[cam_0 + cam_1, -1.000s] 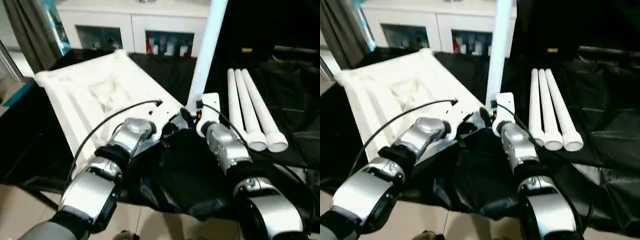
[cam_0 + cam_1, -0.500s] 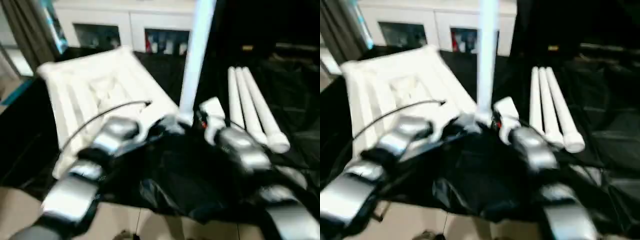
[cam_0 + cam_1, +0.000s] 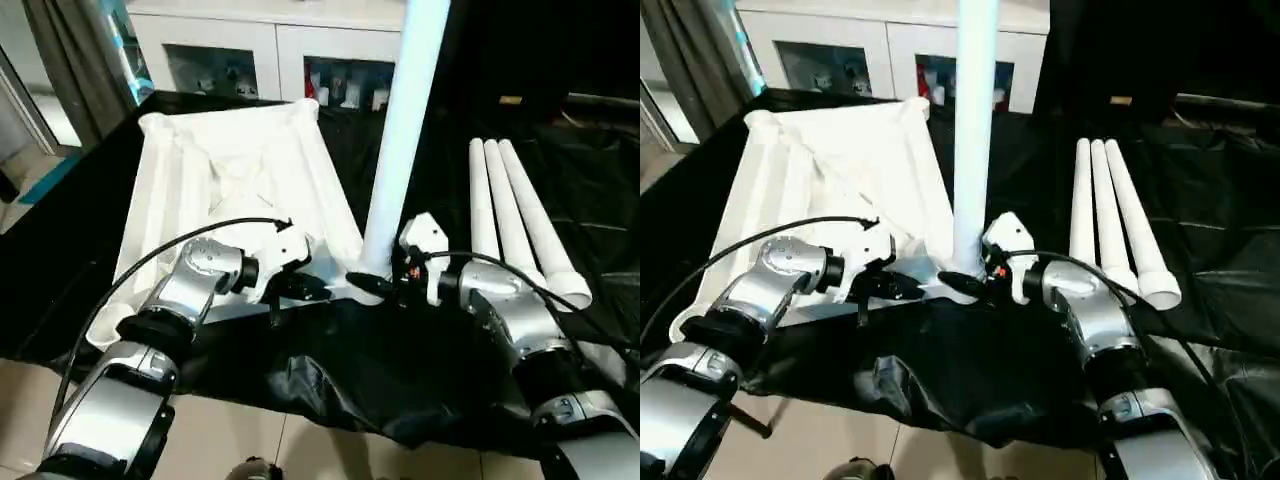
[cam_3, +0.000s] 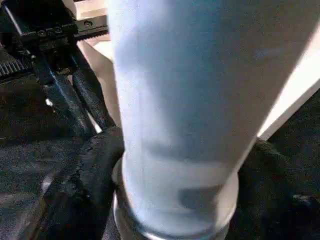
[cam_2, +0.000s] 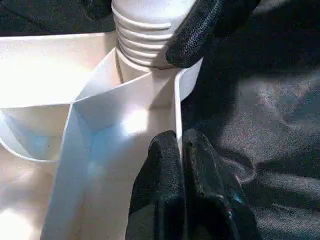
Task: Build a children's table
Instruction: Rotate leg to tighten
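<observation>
Frame centre: right gripper [image 3: 368, 285] clamps first leg [image 3: 405, 120] upright in tabletop [image 3: 235, 170] corner; left gripper [image 3: 300, 288] pinches rim; three legs [image 3: 515, 215] unmounted, right.

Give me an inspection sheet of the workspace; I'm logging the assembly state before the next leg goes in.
Surface: black cloth, wrinkled.
Job's things: tabletop upside down; one leg upright at its near corner; three spare legs lying side by side.
Clutter: nothing seen.
Grippers: left gripper pinches the tabletop rim; right gripper clasps the upright leg's base.
Cables: black cable loops over the left arm.
Surroundings: white cabinet, curtain.
</observation>
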